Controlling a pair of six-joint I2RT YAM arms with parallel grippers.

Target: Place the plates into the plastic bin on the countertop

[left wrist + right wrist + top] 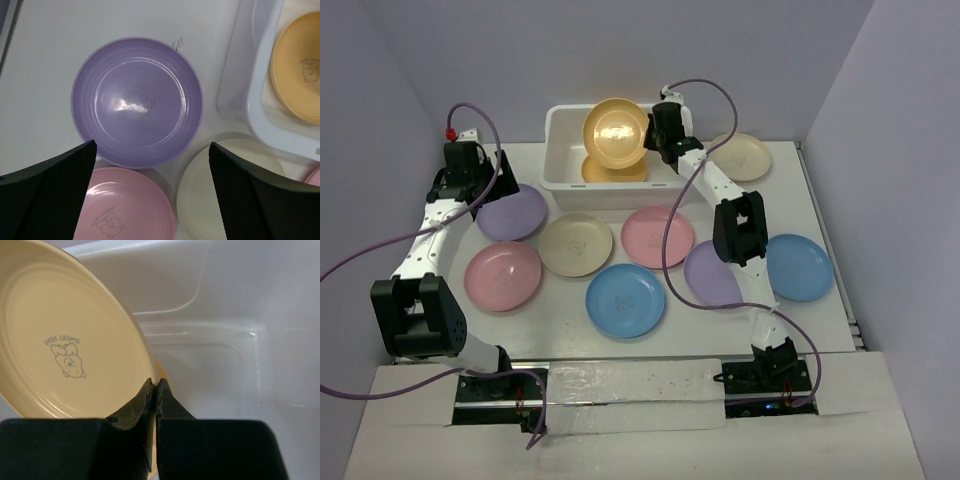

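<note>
My right gripper (652, 135) is shut on the rim of an orange-yellow plate (615, 132) and holds it tilted above the white plastic bin (560, 150); the wrist view shows the plate (65, 340) pinched between the fingers, over the bin floor (210, 375). Another orange plate (615, 170) lies in the bin. My left gripper (470, 185) is open and empty, hovering above a lilac plate (136, 100). Lilac (512, 212), pink (503, 276), cream (576, 244), pink (657, 237), blue (625, 300), lilac (712, 275), blue (798, 266) and cream (742, 156) plates lie on the countertop (820, 190).
Lilac-grey walls close in the left, back and right sides. The right arm's cable (715, 95) loops above the bin. In the left wrist view a pink plate (125, 205), a cream plate (200, 190) and the bin corner (260, 110) lie near the fingers.
</note>
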